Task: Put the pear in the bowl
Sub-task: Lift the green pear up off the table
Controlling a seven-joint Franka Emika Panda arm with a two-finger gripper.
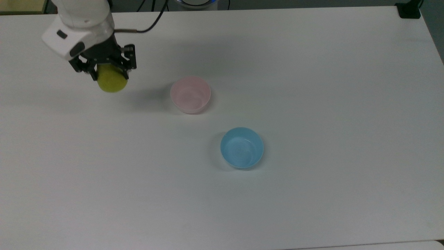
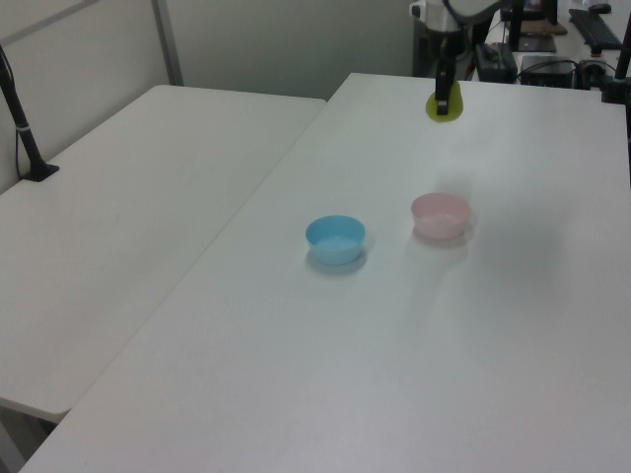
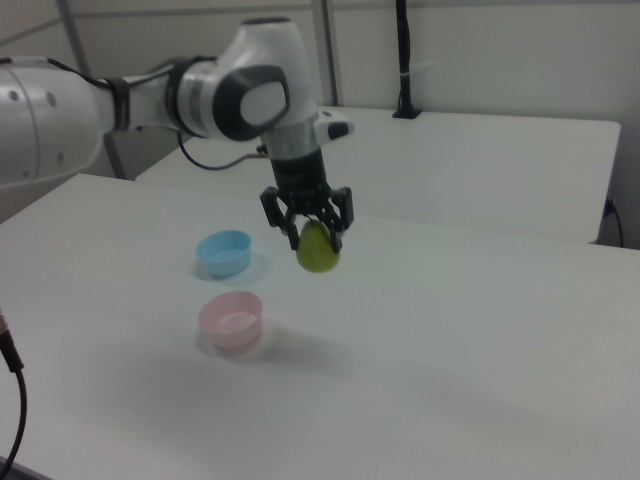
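The pear [image 1: 111,81] hangs in the air in your gripper [image 1: 105,74], with the black fingers [image 3: 341,214] clamped on its upper part from both sides and the rounded yellow-green bottom pointing down. In the right view you can see the pear [image 3: 317,250] well clear of the table [image 3: 480,340], with open space under it, and a soft shadow lies on the tabletop below. The left view shows the gripper [image 2: 446,96] pointing straight down with the pear [image 2: 446,106] at its tip, high above the far part of the table [image 2: 394,345].

Moving outward, the white wrist [image 1: 78,31] sits directly above the fingers, and a dark cable [image 1: 145,24] loops off it toward the top edge of the top view. The rest of your arm [image 3: 130,100] reaches in from the right view's left.

The pink bowl [image 1: 190,94] stands upright and holds nothing. In the top view it lies to the right of the pear and a little lower, well apart from it. In the right view the pink bowl [image 3: 231,319] is below and to the left of the hanging pear, and in the left view the pink bowl [image 2: 441,215] is nearer the camera than the pear.

The blue bowl [image 1: 242,147] also stands upright with nothing in it, near the pink one but not touching it, further toward the top view's lower right. The right view has the blue bowl [image 3: 224,251] behind the pink one, and the left view has the blue bowl [image 2: 335,239] on the pink bowl's left.
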